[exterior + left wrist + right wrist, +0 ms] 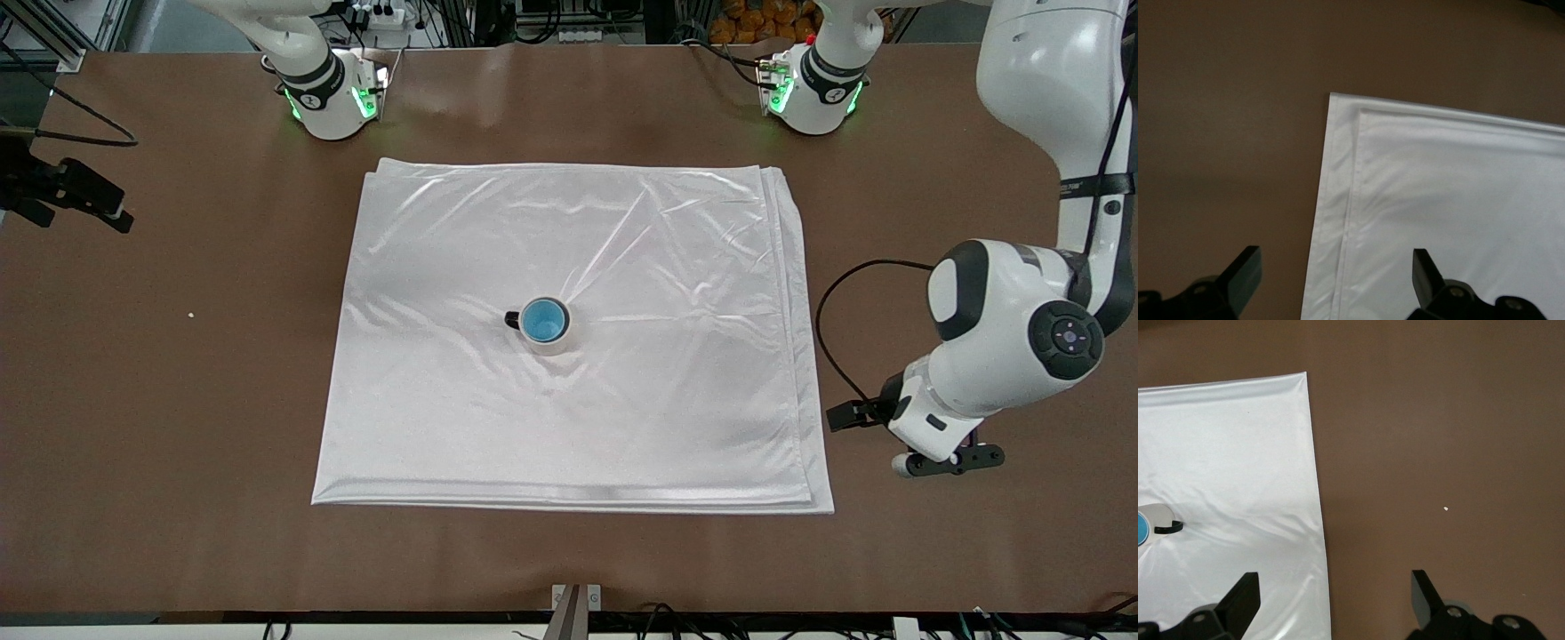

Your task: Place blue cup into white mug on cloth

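A: Start with the front view. What do you see?

B: The cloth (569, 356) lies spread on the brown table (178, 400). Near its middle stands the white mug (556, 342), and the blue cup (543, 320) already sits inside it, bright blue interior facing up. The mug's dark handle points toward the right arm's end of the table.

A: So the placing looks finished?

B: I judge it so. The left gripper (947, 462) hangs over bare table off the cloth's edge at the left arm's end, well apart from the mug. The right arm's hand is at the left edge of this view.

A: And the left wrist view?

B: The left gripper (1335, 277) stands wide, holding nothing, over a layered corner of the cloth (1458, 213) and the table (1225, 133). No cup or mug shows there.

A: The right wrist view?

B: The right gripper (1335, 597) also stands wide and empty, over the cloth's edge (1225, 467). The white mug (1159, 517) with the blue cup (1141, 528) in it sits at the picture's border. A small white speck (1445, 509) lies on the table (1438, 420).

A: How should the step in hand be done well?

B: I'd keep both arms clear and high, so that nothing snags the slippery cloth and tips the nested pair.
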You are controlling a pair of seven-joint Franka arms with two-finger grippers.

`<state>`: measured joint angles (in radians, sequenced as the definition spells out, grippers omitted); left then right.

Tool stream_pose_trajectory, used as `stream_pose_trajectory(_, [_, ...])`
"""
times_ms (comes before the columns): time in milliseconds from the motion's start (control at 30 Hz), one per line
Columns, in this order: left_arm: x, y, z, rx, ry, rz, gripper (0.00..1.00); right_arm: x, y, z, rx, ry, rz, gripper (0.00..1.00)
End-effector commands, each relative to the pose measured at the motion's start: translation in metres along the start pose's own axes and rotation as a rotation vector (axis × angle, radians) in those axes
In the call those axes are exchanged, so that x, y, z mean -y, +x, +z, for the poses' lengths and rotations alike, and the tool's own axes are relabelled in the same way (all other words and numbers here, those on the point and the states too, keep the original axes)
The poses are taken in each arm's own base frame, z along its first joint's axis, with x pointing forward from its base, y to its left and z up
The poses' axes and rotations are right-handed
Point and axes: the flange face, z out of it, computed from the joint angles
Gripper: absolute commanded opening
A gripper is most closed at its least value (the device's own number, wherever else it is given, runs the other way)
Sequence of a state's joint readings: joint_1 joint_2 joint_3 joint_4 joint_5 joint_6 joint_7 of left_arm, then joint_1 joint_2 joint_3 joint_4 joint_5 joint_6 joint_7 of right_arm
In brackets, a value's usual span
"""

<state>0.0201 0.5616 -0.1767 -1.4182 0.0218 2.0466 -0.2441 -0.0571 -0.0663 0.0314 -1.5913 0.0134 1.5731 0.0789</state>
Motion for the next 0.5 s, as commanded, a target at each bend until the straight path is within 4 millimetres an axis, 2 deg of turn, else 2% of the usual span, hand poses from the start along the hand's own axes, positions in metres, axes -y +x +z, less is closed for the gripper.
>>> stream_pose_trajectory(0, [0.017, -0.019, -0.044, -0.014, 0.038, 0.047, 1.0, -0.005, -0.001, -0.002, -0.005, 0.014, 0.009, 1.0])
stream_pose_trajectory(200, [0.049, -0.043, -0.111, -0.034, 0.071, 0.024, 1.0, -0.007, -0.001, -0.002, -0.005, 0.014, 0.012, 1.0])
stream_pose_trajectory(467, [0.07, -0.088, -0.199, 0.027, 0.112, 0.087, 1.0, -0.023, -0.001, -0.004, -0.006, 0.014, -0.007, 1.0])
